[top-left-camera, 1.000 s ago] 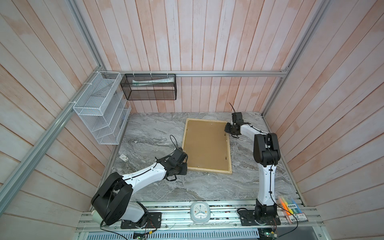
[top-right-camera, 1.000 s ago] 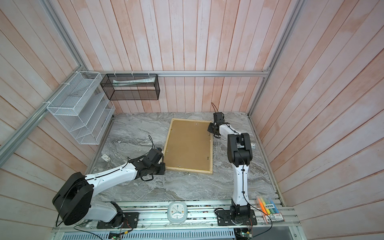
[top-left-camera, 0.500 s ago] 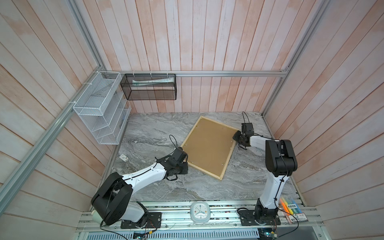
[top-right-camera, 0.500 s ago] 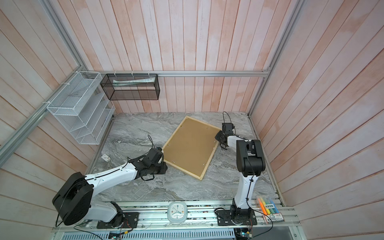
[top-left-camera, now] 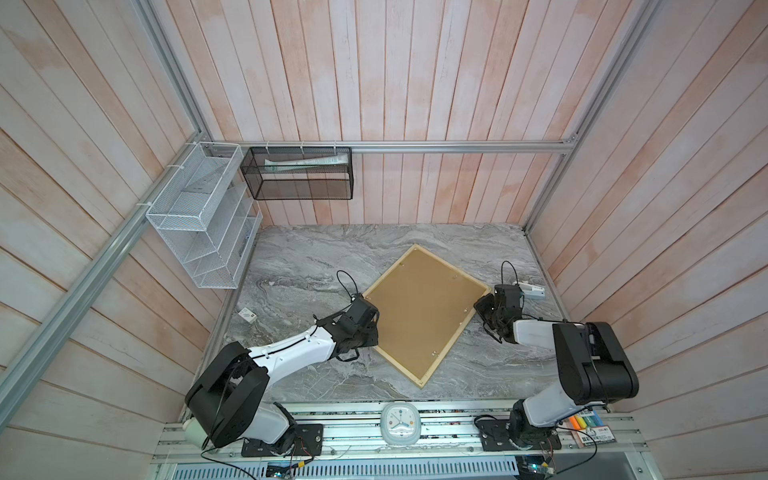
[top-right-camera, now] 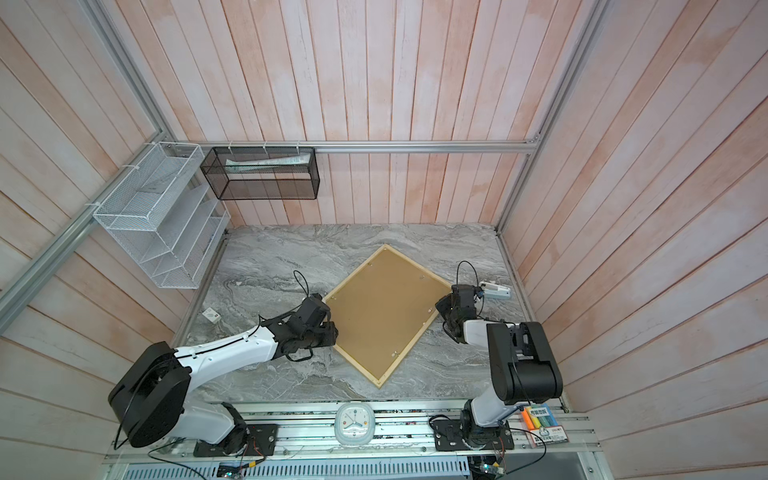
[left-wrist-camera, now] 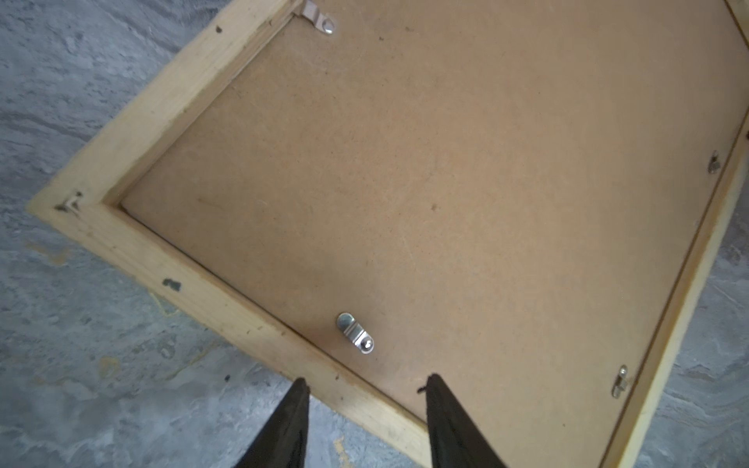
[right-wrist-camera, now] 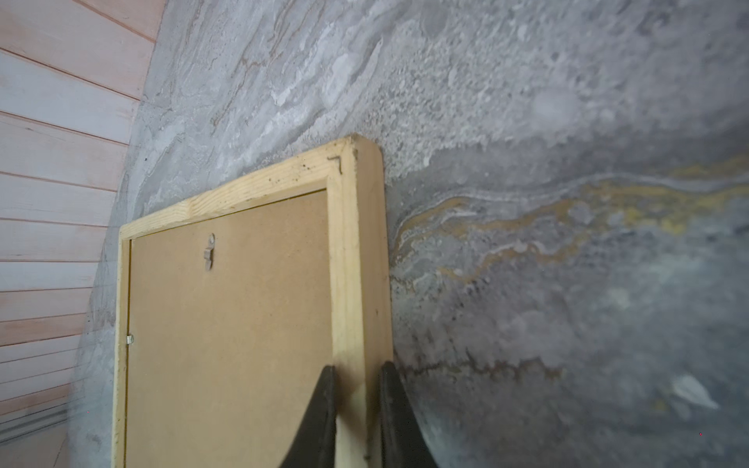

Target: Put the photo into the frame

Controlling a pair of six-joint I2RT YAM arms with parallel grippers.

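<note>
The frame (top-left-camera: pixel 453 337) is lying back-up and cornerwise in the middle of the desk (top-left-camera: pixel 316 257), with a brown backing board (top-left-camera: pixel 422 309) sitting inside it. The left jaws are standing spread at its left edge, while the right jaws are pinching the wooden strip near its right corner.

A small white tag (top-left-camera: pixel 248 316) is lying well to the left, and a white device (top-left-camera: pixel 530 290) is lying just beyond the right arm (top-left-camera: pixel 536 332). A clock (top-left-camera: pixel 400 424) is sitting on the near rail.

In both top views the left arm (top-left-camera: pixel 291 353) is covering its own fingertips. The left wrist view is showing those fingertips (left-wrist-camera: pixel 298 409) straddling the strip, one over the desk and one over the board, near a metal clip (left-wrist-camera: pixel 355 333). The right wrist view is showing fingertips (right-wrist-camera: pixel 324 405) pressing both sides of the strip.
</note>
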